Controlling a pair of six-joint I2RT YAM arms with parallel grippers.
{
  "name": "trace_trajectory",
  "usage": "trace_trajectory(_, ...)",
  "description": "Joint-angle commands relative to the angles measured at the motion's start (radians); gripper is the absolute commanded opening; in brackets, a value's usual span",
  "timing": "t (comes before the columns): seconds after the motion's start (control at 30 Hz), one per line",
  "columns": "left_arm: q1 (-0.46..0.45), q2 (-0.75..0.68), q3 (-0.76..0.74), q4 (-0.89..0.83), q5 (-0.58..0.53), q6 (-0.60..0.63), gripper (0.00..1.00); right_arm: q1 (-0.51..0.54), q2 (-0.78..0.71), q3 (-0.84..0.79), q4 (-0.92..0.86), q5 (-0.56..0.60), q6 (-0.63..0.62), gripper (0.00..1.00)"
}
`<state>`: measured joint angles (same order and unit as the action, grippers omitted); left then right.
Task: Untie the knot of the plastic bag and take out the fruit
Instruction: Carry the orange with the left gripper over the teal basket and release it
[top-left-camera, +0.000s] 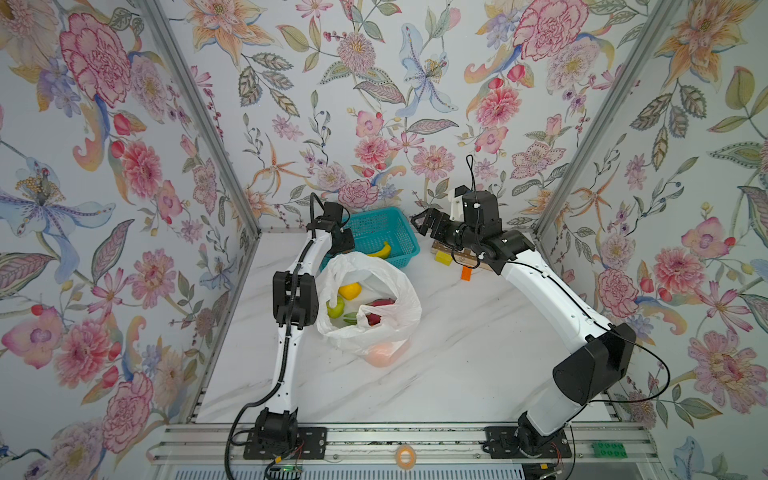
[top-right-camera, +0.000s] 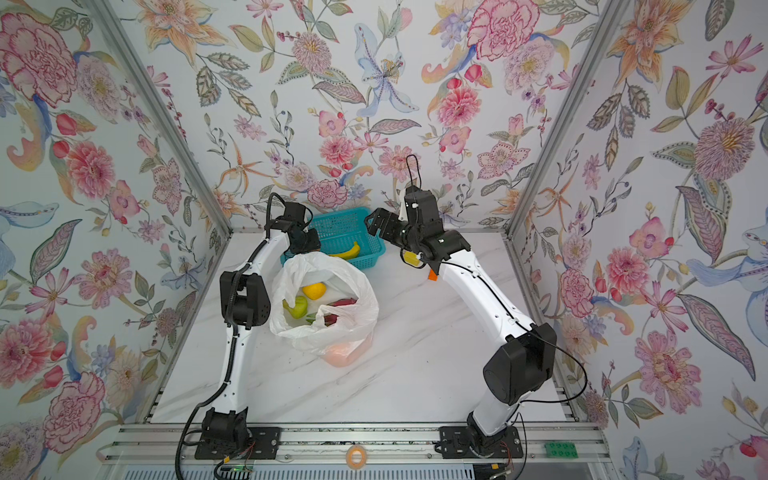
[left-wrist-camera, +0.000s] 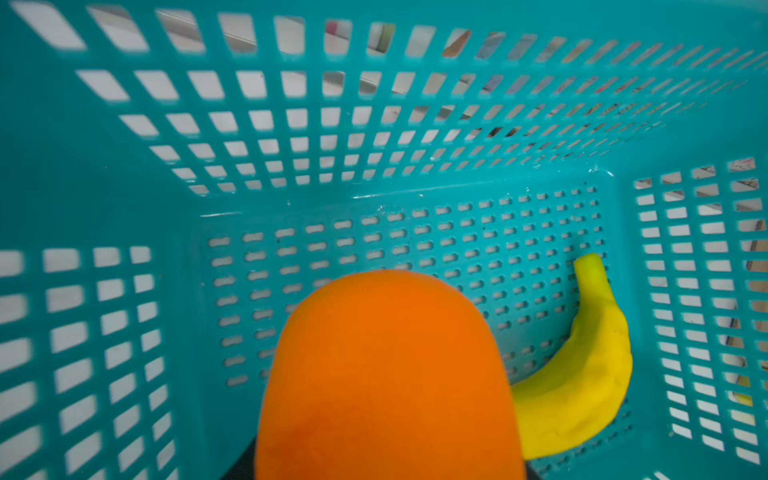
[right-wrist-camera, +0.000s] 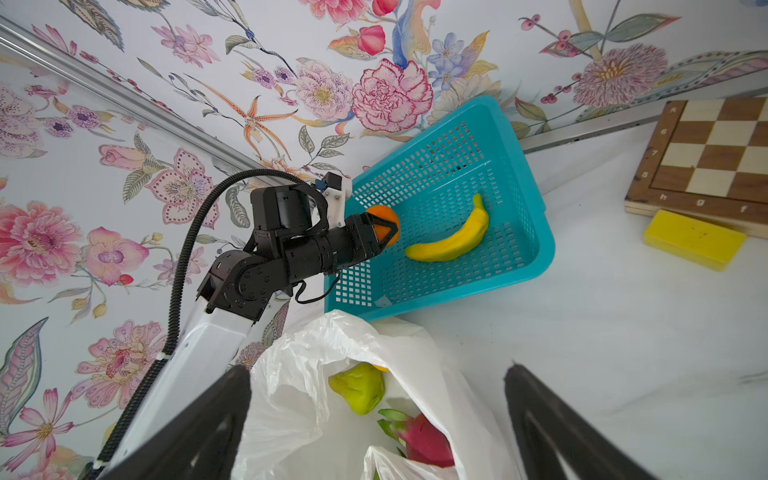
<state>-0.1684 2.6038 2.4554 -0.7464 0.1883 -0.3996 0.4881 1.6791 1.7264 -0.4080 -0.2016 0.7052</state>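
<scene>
Clamping an orange (right-wrist-camera: 382, 214) between its fingers, our left gripper (right-wrist-camera: 388, 229) hangs over the teal basket (top-left-camera: 401, 233) at upper centre of both top views, left of a banana (top-left-camera: 381, 250). Our right gripper (top-left-camera: 423, 223) hovers right of it, fingers wide apart. We see the plastic bag (top-left-camera: 386, 328) open mid-frame, holding a yellow fruit (top-left-camera: 350, 289), a green fruit (top-left-camera: 336, 307) and a dragon fruit (top-left-camera: 380, 303).

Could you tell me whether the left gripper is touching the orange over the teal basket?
Touching. The right wrist view shows the left gripper with its fingers closed on the orange, holding it over the teal basket.
</scene>
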Motion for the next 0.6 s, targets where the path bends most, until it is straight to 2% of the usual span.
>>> trace_trajectory(0.0,0.001,0.054,0.048,0.037,0.051,-0.035,0.4,-0.005,-0.017,-0.003,-0.022,-0.004,0.011,0.97)
trace_trajectory(0.2,0.002,0.061,0.052,0.034,0.079,-0.022,0.53,0.0,-0.039,-0.014,-0.027,0.013,0.014,0.97)
trace_trajectory(0.3,0.002,0.026,0.032,0.046,0.092,-0.003,0.67,0.003,-0.054,-0.024,-0.027,0.025,0.012,0.97)
trace_trajectory(0.37,0.001,-0.006,0.012,0.056,0.103,0.006,0.81,0.004,-0.06,-0.029,-0.026,0.029,0.01,0.96)
trace_trajectory(0.4,0.001,-0.021,0.006,0.055,0.105,0.006,0.86,0.006,-0.062,-0.028,-0.027,0.029,0.01,0.97)
trace_trajectory(0.57,0.001,-0.137,-0.052,0.049,0.082,0.001,0.92,0.01,-0.074,-0.022,-0.027,0.032,0.0,0.97)
